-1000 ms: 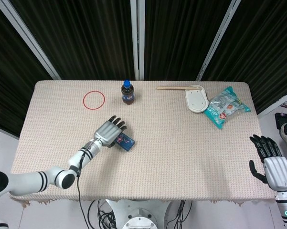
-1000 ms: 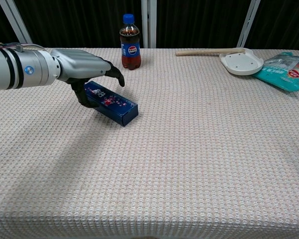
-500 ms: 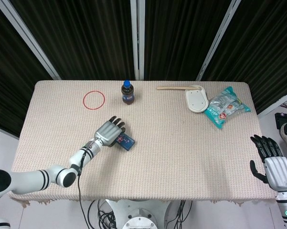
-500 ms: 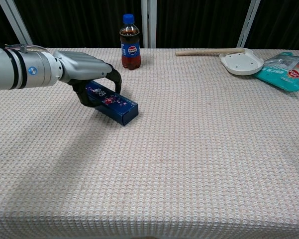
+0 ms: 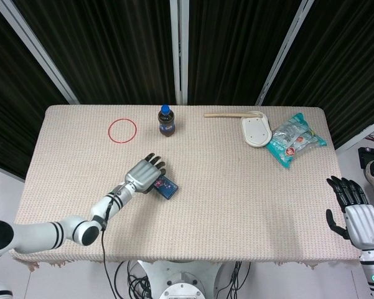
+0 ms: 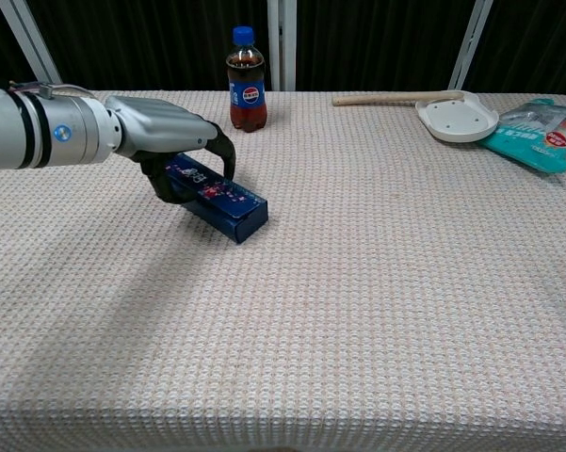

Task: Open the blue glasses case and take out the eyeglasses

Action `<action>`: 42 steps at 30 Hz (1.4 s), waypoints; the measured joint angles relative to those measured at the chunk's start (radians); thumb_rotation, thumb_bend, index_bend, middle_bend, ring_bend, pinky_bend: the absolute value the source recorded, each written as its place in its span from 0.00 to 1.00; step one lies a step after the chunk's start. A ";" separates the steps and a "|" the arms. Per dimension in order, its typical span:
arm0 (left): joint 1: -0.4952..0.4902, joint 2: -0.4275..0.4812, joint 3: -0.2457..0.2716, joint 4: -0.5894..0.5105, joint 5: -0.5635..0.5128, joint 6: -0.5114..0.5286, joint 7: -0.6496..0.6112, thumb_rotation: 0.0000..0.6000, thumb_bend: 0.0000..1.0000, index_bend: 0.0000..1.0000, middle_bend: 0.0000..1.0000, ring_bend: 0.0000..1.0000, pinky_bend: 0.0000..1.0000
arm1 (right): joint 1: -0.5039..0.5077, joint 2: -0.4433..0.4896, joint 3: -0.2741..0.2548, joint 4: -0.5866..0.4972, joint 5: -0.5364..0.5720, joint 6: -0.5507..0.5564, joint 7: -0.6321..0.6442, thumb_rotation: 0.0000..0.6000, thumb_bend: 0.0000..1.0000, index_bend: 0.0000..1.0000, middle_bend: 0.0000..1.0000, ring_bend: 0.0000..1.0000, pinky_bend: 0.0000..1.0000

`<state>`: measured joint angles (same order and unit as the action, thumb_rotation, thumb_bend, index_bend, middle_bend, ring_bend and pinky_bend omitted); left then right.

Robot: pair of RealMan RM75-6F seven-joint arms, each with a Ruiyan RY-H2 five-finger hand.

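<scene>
The blue glasses case lies closed on the table, left of centre, with a red and white print on its lid. My left hand grips its left end: the fingers curl over the far side and the thumb sits against the near side. The case's right end sticks out free of the hand. No eyeglasses show. My right hand hovers off the table's right front corner with its fingers spread and nothing in it; the chest view does not show it.
A cola bottle stands behind the case. A red ring lies at the back left. A white long-handled dish and a teal snack bag lie at the back right.
My left hand's fingers have curled down around the case, and the case has shifted slightly to the right and toward the front. The right hand has not moved.
</scene>
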<state>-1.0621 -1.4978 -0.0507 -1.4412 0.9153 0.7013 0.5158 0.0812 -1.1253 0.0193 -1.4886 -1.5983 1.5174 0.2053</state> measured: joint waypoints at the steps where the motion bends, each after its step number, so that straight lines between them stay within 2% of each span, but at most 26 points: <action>1: -0.004 -0.001 -0.001 0.001 -0.002 0.000 0.003 1.00 0.61 0.33 0.12 0.00 0.00 | 0.000 0.000 0.000 0.001 0.000 0.001 0.001 1.00 0.48 0.00 0.08 0.00 0.00; 4: -0.017 -0.005 -0.004 0.009 -0.024 -0.011 0.011 1.00 0.62 0.31 0.12 0.00 0.00 | -0.002 -0.001 0.000 0.004 0.001 0.002 0.006 1.00 0.48 0.00 0.08 0.00 0.00; 11: -0.074 -0.026 -0.009 0.056 -0.121 -0.038 0.062 1.00 0.63 0.14 0.11 0.00 0.00 | -0.006 -0.002 0.000 0.013 0.004 0.004 0.016 1.00 0.48 0.00 0.08 0.00 0.00; 20: -0.163 -0.077 0.003 0.148 -0.293 -0.057 0.151 1.00 0.46 0.06 0.08 0.00 0.00 | -0.016 -0.003 -0.002 0.020 0.005 0.016 0.025 1.00 0.48 0.00 0.08 0.00 0.00; 25: -0.178 -0.121 -0.007 0.190 -0.301 -0.027 0.144 1.00 0.37 0.06 0.08 0.00 0.00 | -0.022 -0.001 -0.003 0.021 0.002 0.026 0.029 1.00 0.48 0.00 0.08 0.00 0.00; 28: -0.160 -0.101 -0.019 0.139 -0.273 -0.002 0.108 1.00 0.40 0.14 0.08 0.00 0.00 | -0.021 0.000 -0.002 0.023 0.001 0.025 0.031 1.00 0.48 0.00 0.08 0.00 0.00; 32: -0.119 -0.045 -0.026 0.008 -0.212 0.040 0.052 1.00 0.50 0.23 0.09 0.00 0.00 | -0.014 -0.005 -0.001 0.029 -0.002 0.017 0.035 1.00 0.48 0.00 0.08 0.00 0.00; 37: -0.044 0.023 -0.005 -0.157 -0.106 0.094 -0.009 1.00 0.60 0.26 0.09 0.00 0.00 | -0.008 -0.017 -0.002 0.044 -0.004 0.006 0.047 1.00 0.48 0.00 0.08 0.00 0.00; 42: -0.010 0.027 0.021 -0.180 -0.086 0.119 -0.023 1.00 0.61 0.26 0.09 0.00 0.00 | -0.005 -0.018 -0.001 0.052 -0.007 0.006 0.053 1.00 0.48 0.00 0.08 0.00 0.00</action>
<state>-1.0722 -1.4706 -0.0294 -1.6212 0.8297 0.8201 0.4930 0.0766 -1.1433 0.0182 -1.4364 -1.6057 1.5234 0.2583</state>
